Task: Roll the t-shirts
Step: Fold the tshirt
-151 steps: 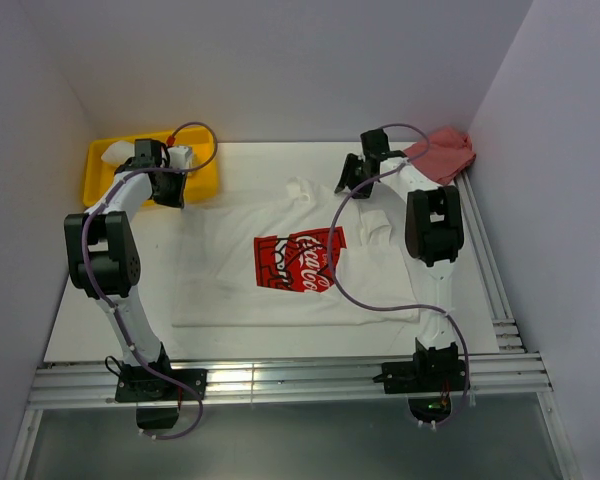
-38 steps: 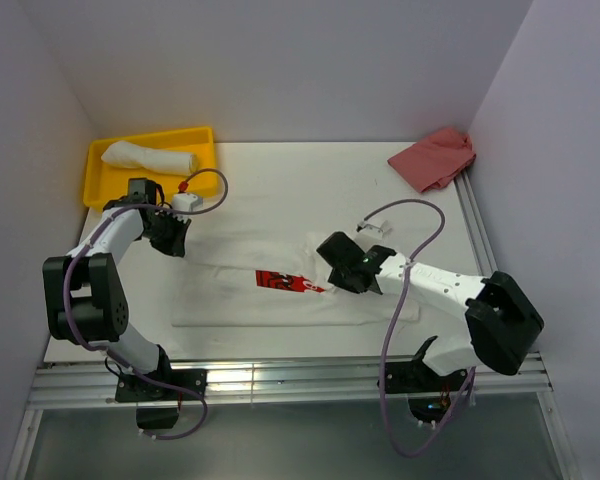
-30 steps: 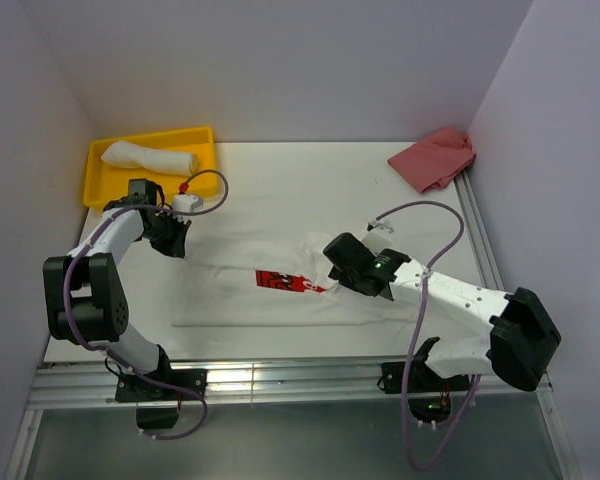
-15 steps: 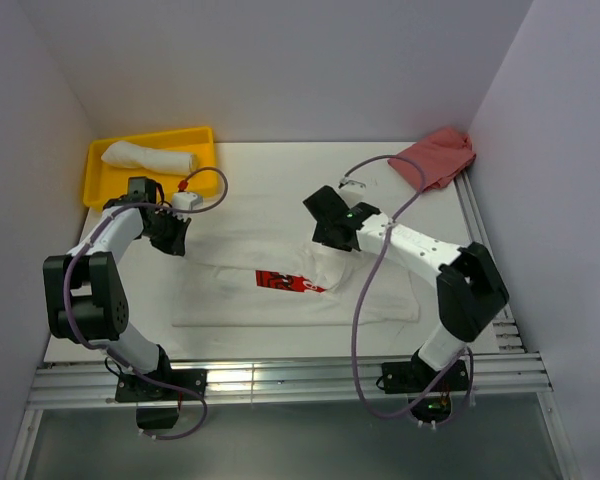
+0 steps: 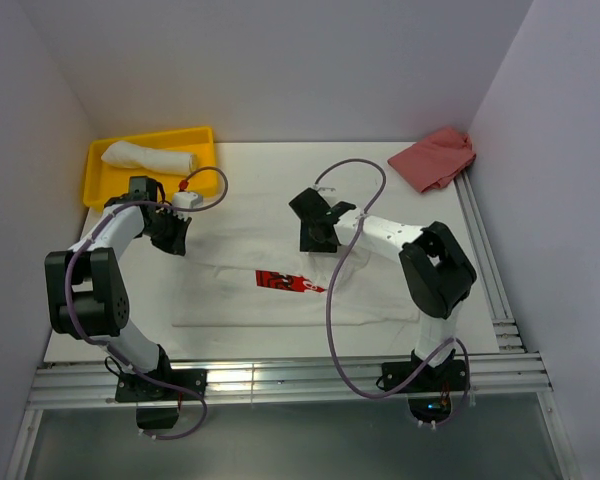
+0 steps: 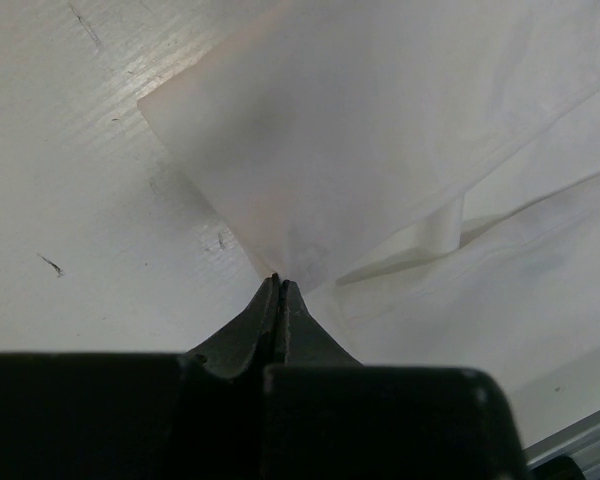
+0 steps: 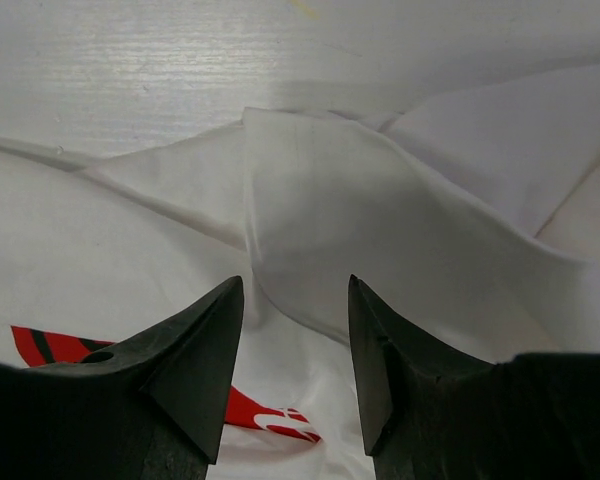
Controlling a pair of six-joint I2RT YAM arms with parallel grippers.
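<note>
While one rolled t-shirt [image 5: 150, 156] is being stored in the yellow tray [image 5: 92, 190], the printed t-shirt [image 5: 240, 290], spread to the near right of the tray and judged only part-folded, is being pinched at its tray-side corner by the closed left gripper [image 5: 170, 232], the right gripper [image 5: 317, 232] being held wide-jawed over it.

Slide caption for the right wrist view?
Open right gripper poised over a folded flap of the white cotton t-shirt, its red print showing at lower left.
</note>
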